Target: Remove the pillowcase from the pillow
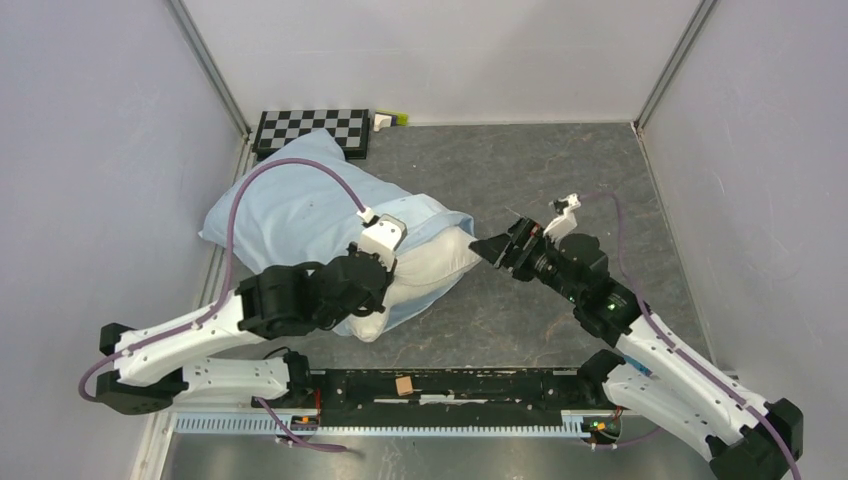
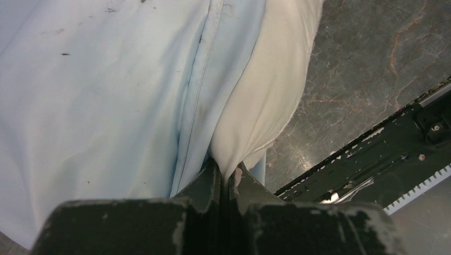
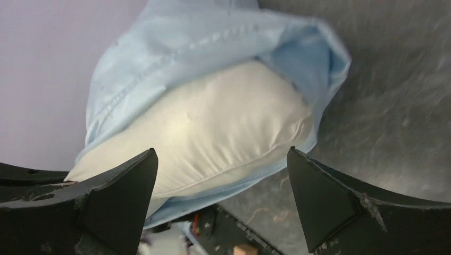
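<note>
The pale blue pillowcase [image 1: 290, 205] lies at the left of the table, its open mouth facing right. The cream-white pillow [image 1: 435, 262] sticks out of that mouth. My left gripper [image 1: 378, 306] is shut on the pillow's near corner; in the left wrist view [image 2: 228, 172] cream cloth [image 2: 266, 95] runs between the closed jaws, with the pillowcase [image 2: 95, 106] beside it. My right gripper [image 1: 490, 248] is open and empty, just right of the pillow's exposed end. In the right wrist view [image 3: 220, 151] the pillow [image 3: 213, 127] bulges out of the pillowcase [image 3: 175, 37] between the spread fingers.
A black-and-white checkerboard [image 1: 312, 130] lies at the back left, partly under the pillowcase. A small white and yellow-green object [image 1: 390, 119] sits by the back wall. Grey walls close in on both sides. A black rail [image 1: 450, 385] runs along the near edge.
</note>
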Tool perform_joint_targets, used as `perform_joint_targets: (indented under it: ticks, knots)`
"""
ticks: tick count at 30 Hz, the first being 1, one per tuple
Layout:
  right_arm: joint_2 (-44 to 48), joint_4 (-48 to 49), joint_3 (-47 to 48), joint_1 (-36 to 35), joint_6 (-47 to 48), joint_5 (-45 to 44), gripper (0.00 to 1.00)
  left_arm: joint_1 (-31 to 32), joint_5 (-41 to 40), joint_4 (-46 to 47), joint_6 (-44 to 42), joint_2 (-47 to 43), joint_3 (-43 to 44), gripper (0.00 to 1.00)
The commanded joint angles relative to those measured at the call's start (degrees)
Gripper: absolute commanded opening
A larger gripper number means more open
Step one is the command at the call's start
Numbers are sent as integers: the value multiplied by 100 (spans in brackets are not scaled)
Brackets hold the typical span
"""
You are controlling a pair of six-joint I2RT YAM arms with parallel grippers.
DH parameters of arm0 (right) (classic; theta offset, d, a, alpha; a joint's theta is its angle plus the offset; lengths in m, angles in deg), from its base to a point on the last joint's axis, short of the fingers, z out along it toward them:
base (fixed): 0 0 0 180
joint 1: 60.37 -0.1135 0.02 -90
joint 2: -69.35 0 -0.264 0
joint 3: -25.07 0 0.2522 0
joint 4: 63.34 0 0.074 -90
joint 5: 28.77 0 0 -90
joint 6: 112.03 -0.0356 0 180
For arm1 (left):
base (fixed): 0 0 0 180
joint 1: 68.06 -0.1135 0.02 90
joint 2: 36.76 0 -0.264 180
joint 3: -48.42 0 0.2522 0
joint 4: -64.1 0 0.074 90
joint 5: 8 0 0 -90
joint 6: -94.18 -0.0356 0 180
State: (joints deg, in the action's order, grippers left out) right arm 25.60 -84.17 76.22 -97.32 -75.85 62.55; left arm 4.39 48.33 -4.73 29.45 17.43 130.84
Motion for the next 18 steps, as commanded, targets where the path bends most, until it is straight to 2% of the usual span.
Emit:
perform_joint_targets:
  ticks: [1,3,7,12,16,18]
  knots:
    - [-147,1125,-1030,-106,-2283,1038,98,9,149,1121,4,185,46,2]
    - [-215,1794,-1378,-291,-2604,1019,98,2,183,1241,-12,317,51,2]
    - [-285,2507,-1730,-696,-2943,571,98,11,370,1429,-40,510,18,2]
    - [-327,3491,-2155,-909,-3403,233,98,10,686,1722,-7,672,-99,2]
    - [-189,4852,-2939,-1044,-3715,-301,98,11,759,1836,30,810,-134,2]
    - [-201,5025,-3041,-1077,-3801,-433,98,8,864,1915,33,837,-151,2]
